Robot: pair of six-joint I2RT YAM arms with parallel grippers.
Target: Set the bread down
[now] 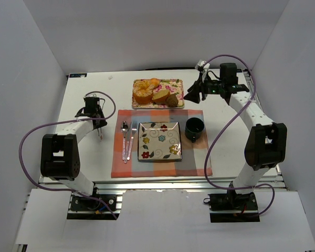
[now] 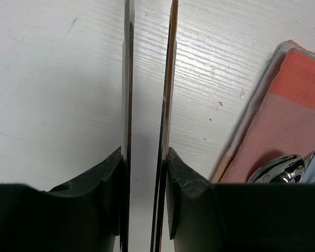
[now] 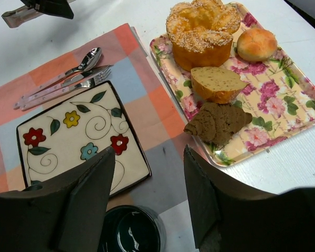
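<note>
Right gripper (image 3: 147, 152): black fingers spread wide, empty, hovering beside tray. Checked orange-pink cloth placemat (image 3: 142, 110) bore square white flower-painted plate (image 3: 68, 136), nothing on it. Floral rectangular tray (image 3: 299, 105) held large orange-glazed ring pastry (image 3: 199, 31), pale tan wedge-shaped bread slice (image 3: 215, 83) mid-tray, dark brown croissant (image 3: 218, 123) just beside it. Left gripper (image 2: 148, 52): narrow gap, metal tongs between, over white table (image 2: 52, 79). Risks: wide jaws catching croissant or pastry crowding bread; hard squeeze crushing soft crumb; tray sliding.

Beneath my right gripper (image 3: 149, 155) a dark mug (image 3: 130, 231) stands on the checked placemat (image 3: 142, 110), with a flowered square plate (image 3: 73, 136) to its left.
</note>
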